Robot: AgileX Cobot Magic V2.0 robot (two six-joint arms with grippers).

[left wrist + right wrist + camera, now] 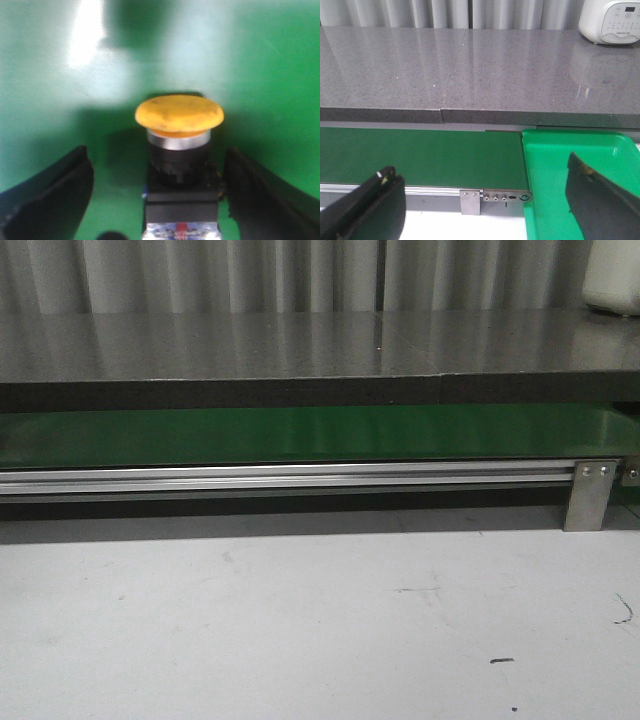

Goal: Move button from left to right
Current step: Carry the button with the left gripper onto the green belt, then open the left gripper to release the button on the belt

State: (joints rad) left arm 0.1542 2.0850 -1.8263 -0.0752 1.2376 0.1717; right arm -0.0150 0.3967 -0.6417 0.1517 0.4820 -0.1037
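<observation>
In the left wrist view the button [179,116] lies on its side on the green belt [45,100], with its orange-yellow cap on a black boxy body. My left gripper [157,165] is open around it. One black finger [55,195] stands clear of the body, and the other finger [260,190] is close against its side. My right gripper [481,167] is open and empty, hovering over the belt's right end [420,155]. The front view shows the belt [300,435] but neither gripper nor the button.
A green tray [555,170] sits just past the belt's right end. An aluminium rail [280,478] with a bracket [590,495] runs along the belt's front. A grey counter [470,70] lies behind, with a white appliance [612,20] on its far right. A white table [300,620] is in front.
</observation>
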